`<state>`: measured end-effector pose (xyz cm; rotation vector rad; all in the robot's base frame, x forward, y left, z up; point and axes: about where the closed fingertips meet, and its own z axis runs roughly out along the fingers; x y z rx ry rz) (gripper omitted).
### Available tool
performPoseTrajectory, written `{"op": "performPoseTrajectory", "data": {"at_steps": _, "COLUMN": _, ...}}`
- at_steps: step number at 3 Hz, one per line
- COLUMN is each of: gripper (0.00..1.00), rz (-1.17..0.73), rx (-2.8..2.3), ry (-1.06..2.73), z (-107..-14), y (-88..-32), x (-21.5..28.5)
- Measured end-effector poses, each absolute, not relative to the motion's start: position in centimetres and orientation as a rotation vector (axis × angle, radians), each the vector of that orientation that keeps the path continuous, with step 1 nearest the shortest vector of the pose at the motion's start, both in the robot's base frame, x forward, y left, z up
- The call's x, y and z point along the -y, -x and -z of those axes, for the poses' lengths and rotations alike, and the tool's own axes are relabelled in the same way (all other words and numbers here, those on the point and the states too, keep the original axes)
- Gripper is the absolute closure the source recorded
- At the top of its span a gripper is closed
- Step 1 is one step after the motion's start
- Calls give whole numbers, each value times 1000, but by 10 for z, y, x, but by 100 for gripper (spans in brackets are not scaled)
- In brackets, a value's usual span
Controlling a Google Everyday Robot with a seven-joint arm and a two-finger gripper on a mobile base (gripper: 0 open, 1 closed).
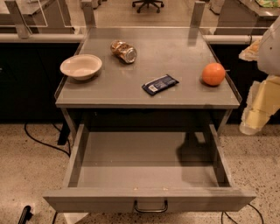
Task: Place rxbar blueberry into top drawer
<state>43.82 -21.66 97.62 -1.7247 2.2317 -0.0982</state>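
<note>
- Rxbar blueberry [160,84] lay flat on the grey tabletop [175,48], near the front edge, label patch up, skewed to the edge. Nothing touched it and it was not yet in the drawer.
- Top drawer [148,199] stood pulled fully out below the table, at 6 o'clock from the bar, with a bare floor. Judged ready to receive a drop from above.
- Handle [151,207] sat centred on the front panel.
- Gripper [253,116] hung off the table's right side, at 4 o'clock from the bar and well apart from it. Nothing seen in it; it was spread fully open.
- Orange [213,74] sat at 3 o'clock from the bar, between it and the gripper. Judged a thing to clear on the reach in.
- Bowl [81,67] at 9 o'clock and a gold-brown can [124,51] on its side at 11 o'clock, both well apart from the bar.
- Surface was smooth, matte metal with low raised side rims.
- Room had a speckled floor [30,166], cables [43,140] at 8 o'clock and an office chair base [148,4] at 12 o'clock.
</note>
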Motion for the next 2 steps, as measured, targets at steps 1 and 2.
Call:
{"op": "performPoseTrajectory", "data": {"at_steps": 1, "gripper": 0, "rz": 99, "rx": -2228, "ry": 1724, "z": -976, "y": -439, "x": 216}}
{"op": "performPoseTrajectory", "data": {"at_steps": 2, "gripper": 0, "rz": 13, "rx": -2170, "ry": 1794, "z": -968, "y": -467, "x": 195}}
